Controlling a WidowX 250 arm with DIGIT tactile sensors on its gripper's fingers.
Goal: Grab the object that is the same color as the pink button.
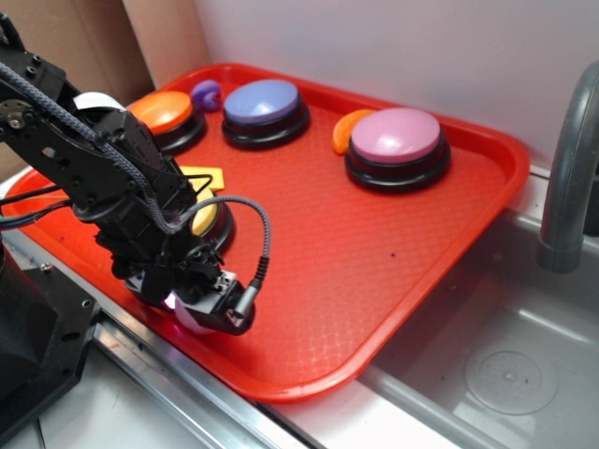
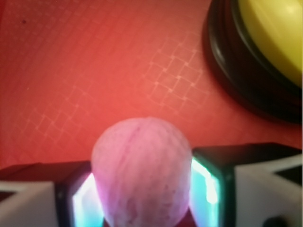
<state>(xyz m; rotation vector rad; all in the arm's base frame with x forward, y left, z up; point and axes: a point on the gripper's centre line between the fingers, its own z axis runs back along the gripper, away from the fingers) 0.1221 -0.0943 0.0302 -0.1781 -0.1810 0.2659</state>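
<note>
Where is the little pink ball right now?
In the wrist view, the pink ball sits low in the middle, squeezed between the two fingers of the tool, above the red tray. The yellow button is at upper right.

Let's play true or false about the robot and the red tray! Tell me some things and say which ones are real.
1. The pink ball sits between the two fingers of the pincer. True.
2. The pink button is right next to the pincer. False: it stands far off, near the tray's back right side.
3. A yellow button is close to the pincer. True.
4. The tray is blue. False: it is red.
5. A small purple ball lies between the orange button and the blue-purple button. True.
</note>
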